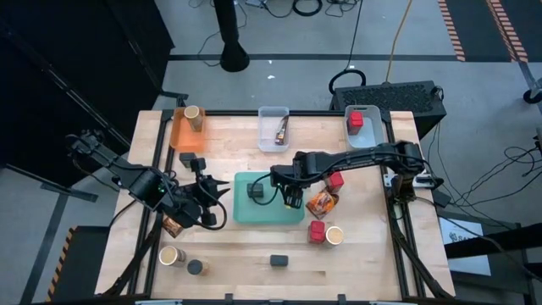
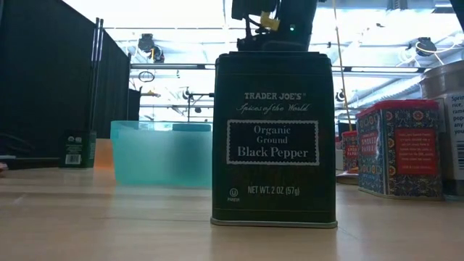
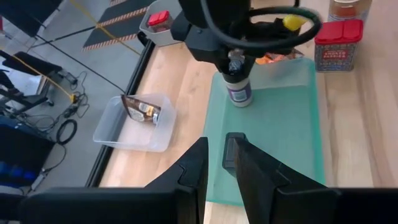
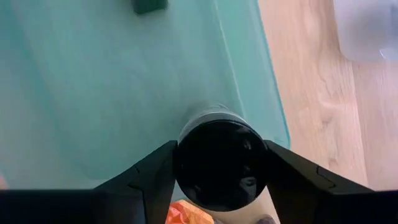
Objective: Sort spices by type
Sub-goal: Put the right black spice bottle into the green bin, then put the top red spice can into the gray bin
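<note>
My right gripper (image 1: 292, 200) points down over the right part of the teal tray (image 1: 246, 212), opening around a dark-capped jar (image 3: 239, 92) with a purple label. The jar stands upright on the tray near its right edge. A dark block (image 1: 256, 193) lies on the tray's left part. My left gripper (image 3: 219, 163) hovers at the tray's left edge, aimed at that block, its fingers a narrow gap apart with nothing between them. Red cubes (image 1: 336, 180) (image 1: 318, 230), an orange-red packet (image 1: 322, 202) and a tan jar (image 1: 334, 235) sit right of the tray. My right gripper has the jar's black cap (image 4: 186, 155) between its two fingers, one on each side. The fingers (image 4: 283, 171) come from above and point down. The jar stays upright, with its base on the tray.
At the far edge stand an orange bin (image 1: 180, 135) with a tan jar, a clear bin (image 1: 267, 135) with a packet and a bluish bin (image 1: 362, 129) with a red cube. Near the front edge are a tan jar (image 1: 172, 256), a dark jar (image 1: 196, 267) and a black pepper tin (image 1: 279, 261).
</note>
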You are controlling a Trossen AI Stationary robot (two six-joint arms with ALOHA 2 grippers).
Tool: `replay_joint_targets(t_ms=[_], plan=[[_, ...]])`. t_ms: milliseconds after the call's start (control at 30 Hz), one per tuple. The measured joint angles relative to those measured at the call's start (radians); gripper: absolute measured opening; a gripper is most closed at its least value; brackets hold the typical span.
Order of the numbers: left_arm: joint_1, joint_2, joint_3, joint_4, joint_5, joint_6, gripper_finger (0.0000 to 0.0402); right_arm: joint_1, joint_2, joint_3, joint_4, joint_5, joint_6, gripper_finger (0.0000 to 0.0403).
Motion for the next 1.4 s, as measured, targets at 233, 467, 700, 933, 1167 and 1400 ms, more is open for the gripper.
replay_joint_targets(t_ms=[233, 467, 700, 933, 1167, 1400], plan=[[0.000, 0.000, 0.000, -0.009, 0.000, -0.024, 0.0080, -0.026, -0.001, -0.003, -0.007, -0.039, 0.028, 0.0232], [0.000, 0.000, 0.000, -0.009, 0.000, -0.025, 0.0080, -0.035, -0.009, -0.002, -0.020, -0.034, 0.027, 0.0233], [0.000, 0.000, 0.000, -0.007, -0.011, -0.025, 0.0080, -0.035, -0.023, -0.002, -0.033, -0.031, 0.030, 0.0233], [0.000, 0.000, 0.000, -0.006, -0.013, -0.051, 0.0080, -0.031, -0.082, -0.001, -0.043, -0.028, 0.047, 0.0233], [0.000, 0.000, 0.000, -0.006, -0.009, -0.109, 0.0080, -0.006, -0.198, -0.001, -0.054, -0.006, 0.049, 0.0233], [0.000, 0.000, 0.000, -0.006, 0.010, -0.132, 0.0080, 0.097, -0.314, 0.000, -0.053, 0.158, 0.068, 0.0233]])
